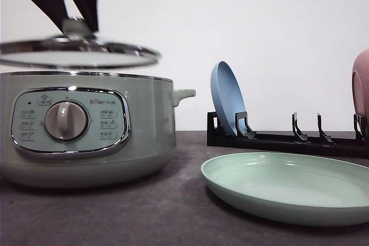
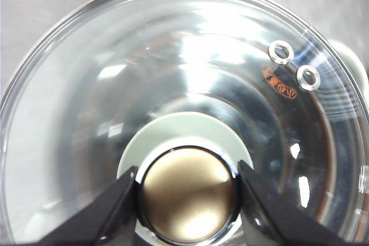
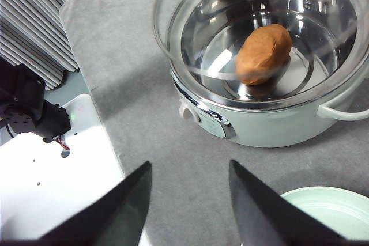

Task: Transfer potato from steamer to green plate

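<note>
Plate first, nearest in front view: wide shallow pale mint-green plate (image 1: 288,187), flat on grey table mat (image 1: 144,217), at about 4 o'clock from the pot, empty.

Behind it: black slotted dish rack (image 1: 288,139) with upright blue plate (image 1: 226,97); pink plate (image 1: 361,87) at far right edge.

Left of frame: large sage-green electric steamer (image 1: 86,128), round dial facing camera. Round glass lid (image 1: 78,53) raised clear of the rim, hovering level above it. Left gripper (image 2: 187,191) clenched on the lid's brushed-metal knob (image 2: 187,194), one finger either side.

Right gripper (image 3: 190,200) empty, fingers spread apart, hanging over the mat short of the pot. From its own camera: smooth orange-brown potato (image 3: 263,53) dead ahead toward 1 o'clock, lying on the steamer's steel floor, long axis slanting 1-to-7 o'clock. Seen through the raised lid, so lid partly over the opening.

Judgement: right arm the free one and the nearer; needs to reach forward and down, jaws closing across the short axis. Lid likely wants more clearance first.
</note>
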### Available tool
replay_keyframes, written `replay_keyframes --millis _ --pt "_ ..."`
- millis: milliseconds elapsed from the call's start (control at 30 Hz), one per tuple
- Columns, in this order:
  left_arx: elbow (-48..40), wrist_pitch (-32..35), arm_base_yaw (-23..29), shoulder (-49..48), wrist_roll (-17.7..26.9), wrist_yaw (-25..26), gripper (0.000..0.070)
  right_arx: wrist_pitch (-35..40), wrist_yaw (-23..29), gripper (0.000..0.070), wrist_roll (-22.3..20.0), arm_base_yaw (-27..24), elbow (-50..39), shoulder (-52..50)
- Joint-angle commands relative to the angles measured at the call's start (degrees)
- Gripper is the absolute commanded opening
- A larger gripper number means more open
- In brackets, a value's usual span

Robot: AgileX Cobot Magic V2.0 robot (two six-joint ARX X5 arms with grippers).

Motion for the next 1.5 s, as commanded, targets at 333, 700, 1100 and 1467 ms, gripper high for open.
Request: replay_keyframes --millis 333,700,1100,1467 --pt "2.66 -0.18 9.65 -6.73 0.81 -0.15 0.0001 0.36 0.41 0.0311 0.05 0.35 1.07 0.59" --pt "2.65 -1.49 19.84 -7.53 1.50 -0.15 0.0001 3.79 4.20 0.0429 5.07 0.39 1.11 0.93" --pt "2.65 -1.50 22.08 -7.53 1.59 -0.15 0.0001 4.96 4.15 0.0478 6.99 0.83 13.95 15.61" --pt "2.65 -1.43 22.52 -7.53 1.62 -0.15 0.0001 3.34 6.62 0.0481 6.90 3.35 33.74 36.10"
